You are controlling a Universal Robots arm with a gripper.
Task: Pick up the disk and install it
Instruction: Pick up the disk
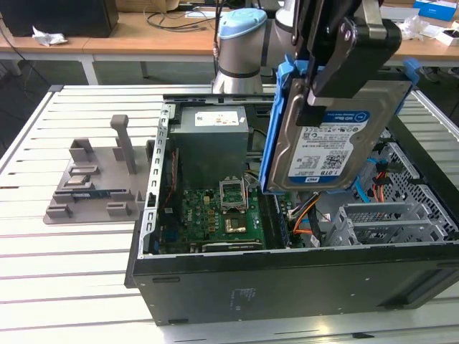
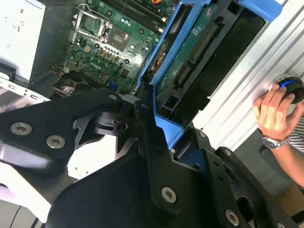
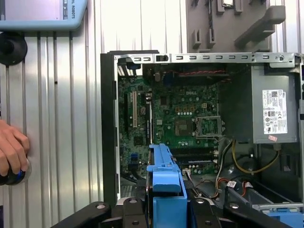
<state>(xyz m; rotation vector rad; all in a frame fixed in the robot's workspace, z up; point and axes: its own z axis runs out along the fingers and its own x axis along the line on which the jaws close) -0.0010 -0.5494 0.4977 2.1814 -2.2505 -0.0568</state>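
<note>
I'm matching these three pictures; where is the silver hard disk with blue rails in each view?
Exterior view: silver rectangular metal disk with blue plastic rails, above the open black computer case, toward the exterior view's right.
Second wrist view: disk seen from its circuit-board underside, beside the green motherboard.
First wrist view: its blue rail end, in front of the motherboard.
Shared landmark: that motherboard.

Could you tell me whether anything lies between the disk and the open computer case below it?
No hard obstacle shows. The gripper is shut on the disk, holding it above the open case. Under it, loose orange cables lie beside the grey cage; whether they cross its opening, I cannot tell.
</note>
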